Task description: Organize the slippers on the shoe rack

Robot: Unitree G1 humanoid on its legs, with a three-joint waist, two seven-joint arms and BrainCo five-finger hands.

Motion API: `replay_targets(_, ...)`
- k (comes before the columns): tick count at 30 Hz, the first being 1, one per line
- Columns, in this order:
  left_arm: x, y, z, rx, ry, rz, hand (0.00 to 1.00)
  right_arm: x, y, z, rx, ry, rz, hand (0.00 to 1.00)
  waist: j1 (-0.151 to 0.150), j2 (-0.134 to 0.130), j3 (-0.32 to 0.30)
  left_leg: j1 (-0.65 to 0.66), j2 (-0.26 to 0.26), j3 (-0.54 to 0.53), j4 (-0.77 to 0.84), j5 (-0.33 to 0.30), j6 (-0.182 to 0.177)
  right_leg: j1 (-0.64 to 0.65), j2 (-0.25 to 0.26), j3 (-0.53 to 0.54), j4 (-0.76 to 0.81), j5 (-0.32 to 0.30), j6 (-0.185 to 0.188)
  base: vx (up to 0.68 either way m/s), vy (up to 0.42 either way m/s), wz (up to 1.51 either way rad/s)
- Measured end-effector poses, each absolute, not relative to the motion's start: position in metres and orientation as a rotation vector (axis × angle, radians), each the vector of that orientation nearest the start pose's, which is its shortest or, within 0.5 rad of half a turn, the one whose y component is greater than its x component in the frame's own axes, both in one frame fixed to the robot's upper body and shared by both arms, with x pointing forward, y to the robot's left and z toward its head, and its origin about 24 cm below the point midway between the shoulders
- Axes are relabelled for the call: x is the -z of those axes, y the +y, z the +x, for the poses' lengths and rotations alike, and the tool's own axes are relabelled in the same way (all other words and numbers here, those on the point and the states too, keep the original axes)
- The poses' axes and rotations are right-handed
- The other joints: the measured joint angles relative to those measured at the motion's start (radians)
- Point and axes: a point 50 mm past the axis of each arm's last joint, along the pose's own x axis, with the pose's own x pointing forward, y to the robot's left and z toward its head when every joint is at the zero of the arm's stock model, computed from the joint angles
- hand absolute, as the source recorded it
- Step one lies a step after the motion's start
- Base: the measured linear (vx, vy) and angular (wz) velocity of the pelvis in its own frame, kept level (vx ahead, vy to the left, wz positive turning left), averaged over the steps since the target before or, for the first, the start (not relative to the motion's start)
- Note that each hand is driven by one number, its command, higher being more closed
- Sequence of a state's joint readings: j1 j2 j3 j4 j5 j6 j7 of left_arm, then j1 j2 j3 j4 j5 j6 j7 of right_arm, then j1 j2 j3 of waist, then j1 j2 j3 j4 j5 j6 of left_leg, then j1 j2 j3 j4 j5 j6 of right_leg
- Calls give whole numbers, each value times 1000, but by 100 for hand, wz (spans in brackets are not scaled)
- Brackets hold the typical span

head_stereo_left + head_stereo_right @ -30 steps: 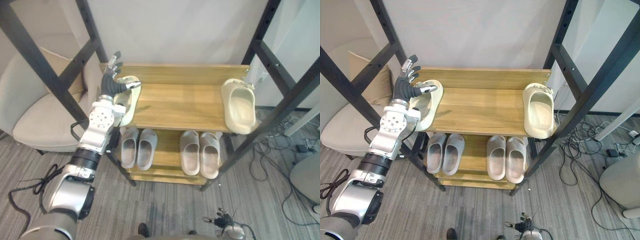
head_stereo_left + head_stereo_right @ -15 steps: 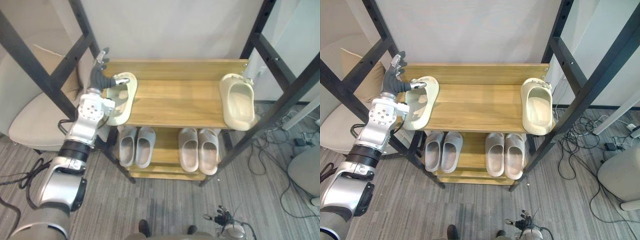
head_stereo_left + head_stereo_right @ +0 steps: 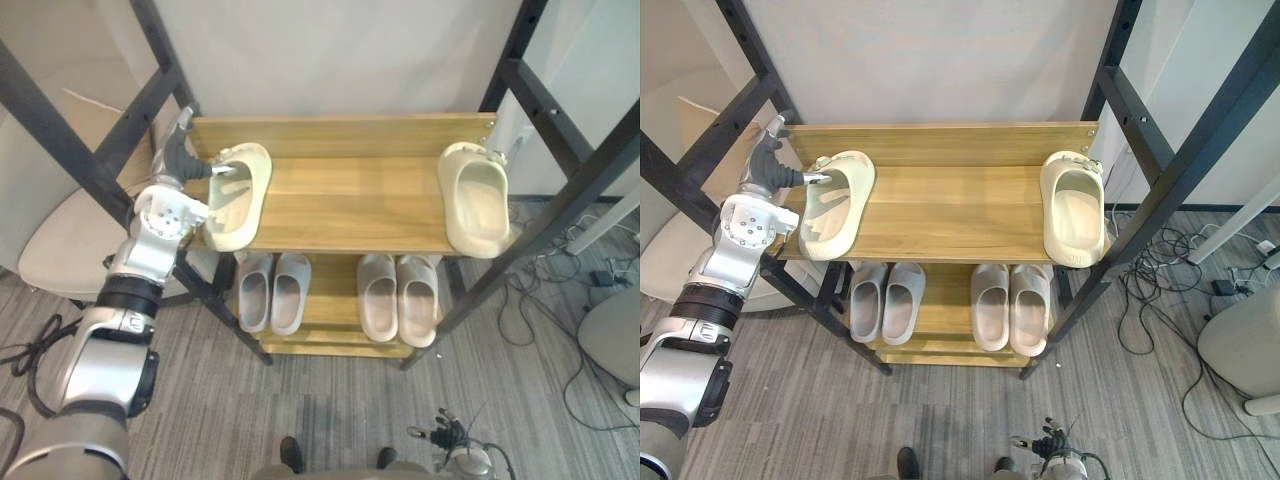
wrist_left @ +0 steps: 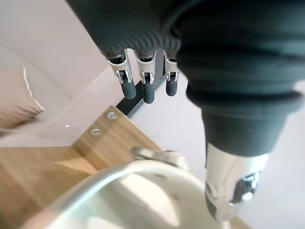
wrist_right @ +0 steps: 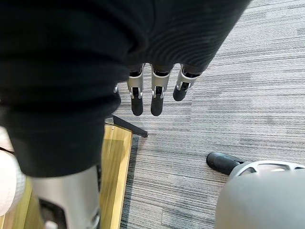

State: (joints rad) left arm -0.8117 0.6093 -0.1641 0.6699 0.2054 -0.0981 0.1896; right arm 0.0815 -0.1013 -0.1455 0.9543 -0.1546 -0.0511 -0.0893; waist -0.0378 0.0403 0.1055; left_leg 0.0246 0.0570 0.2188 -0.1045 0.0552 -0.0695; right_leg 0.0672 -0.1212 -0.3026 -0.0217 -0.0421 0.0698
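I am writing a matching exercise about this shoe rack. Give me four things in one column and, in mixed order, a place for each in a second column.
Things:
1. left hand
2. grey slippers
3. chair
4. right hand

Places:
A. on the lower shelf
B. hanging low above the carpet
C. at the left end of the top shelf, by a cream slipper
D. on the carpet, left of both shelves

Pairs: 1-C, 2-A, 3-D, 4-B

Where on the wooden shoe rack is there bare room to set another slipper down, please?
The wooden top shelf is bare between the left cream slipper, by the left hand, and the right cream slipper. The lower shelf is crowded with two grey slipper pairs.
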Motion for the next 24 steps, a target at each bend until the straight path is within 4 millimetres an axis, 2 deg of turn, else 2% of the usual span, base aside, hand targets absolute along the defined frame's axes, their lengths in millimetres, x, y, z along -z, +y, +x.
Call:
replay_targets(13, -187, 243, 383, -205, -238, 1021, 0, 145, -219, 118, 206, 974, -221, 0, 5, 11, 13, -10, 3, 24, 0, 0, 0, -32, 0, 26, 17, 0, 0, -5, 1, -5)
replay_targets(14, -187, 243, 384, -206, -235, 1031, 100, 145, -219, 118, 206, 973, -221, 0, 5, 10, 14, -10, 3, 27, 0, 0, 0, -33, 0, 29, 18, 0, 0, -20, 3, -11)
replay_targets(20, -188, 241, 385, -200, -237, 1058, 100, 145, -219, 118, 207, 972, -228, 0, 1, 9, 16, -10, 5, 46, 0, 0, 0, -48, 0, 47, 27, 0, -1, -24, -1, -8)
replay_targets(24, -197, 238, 388, -203, -262, 1055, 100, 145, -219, 118, 208, 971, -228, 0, -4, 7, 17, -9, 5, 50, 0, 0, 0, -50, 0, 50, 30, 0, -1, -6, 0, -2)
